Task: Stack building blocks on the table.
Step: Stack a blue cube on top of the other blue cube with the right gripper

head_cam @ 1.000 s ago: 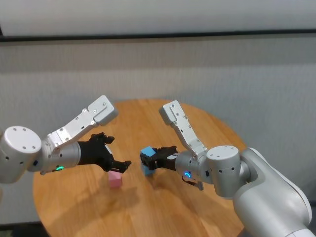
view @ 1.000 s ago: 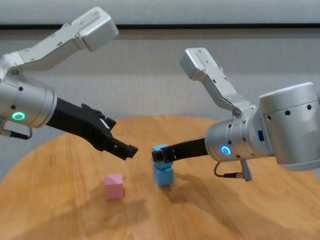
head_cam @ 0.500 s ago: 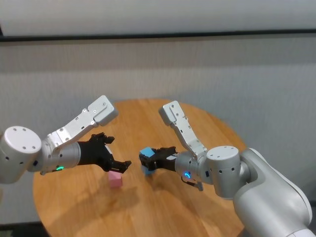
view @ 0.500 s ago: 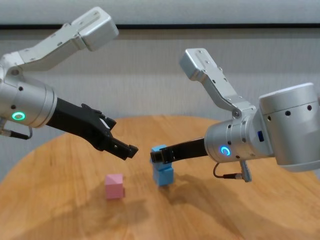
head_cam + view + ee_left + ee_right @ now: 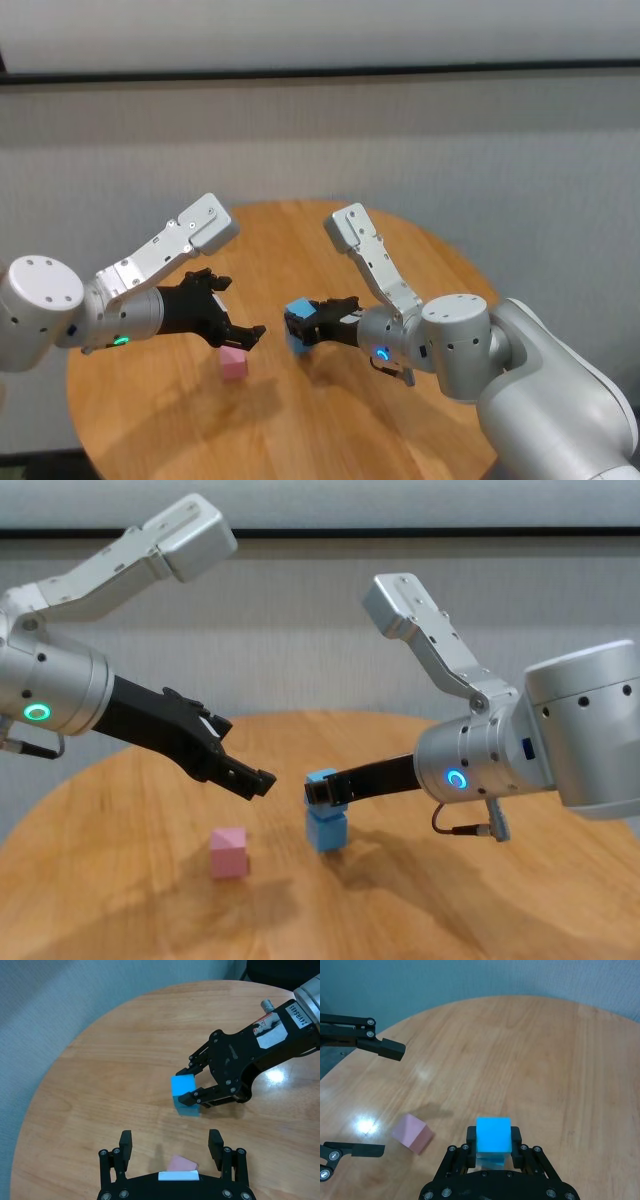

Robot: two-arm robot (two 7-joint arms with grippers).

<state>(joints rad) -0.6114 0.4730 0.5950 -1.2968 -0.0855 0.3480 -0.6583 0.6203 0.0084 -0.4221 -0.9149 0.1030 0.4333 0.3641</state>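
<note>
My right gripper [image 5: 318, 788] is shut on a light blue cube [image 5: 320, 780] and holds it directly over the second light blue cube [image 5: 327, 832], which stands on the round wooden table [image 5: 120, 810]. I cannot tell whether the two cubes touch. The right wrist view shows the held cube [image 5: 493, 1135] between the fingers [image 5: 471, 1140], with the lower cube [image 5: 492, 1161] beneath it. The pink cube [image 5: 228, 852] lies alone on the table to the left. My left gripper [image 5: 245, 755] is open and empty, hovering above the pink cube [image 5: 181, 1164].
The table's curved edge [image 5: 55, 1070] runs round the far side in the left wrist view, with grey wall [image 5: 40, 1010] beyond. A grey wall [image 5: 320, 140] stands behind the table. The wood [image 5: 300, 430] shows bare near me.
Almost nothing. My right arm has shifted very slightly while the held blue cube stays over the lower one. The left gripper and the pink cube have not moved.
</note>
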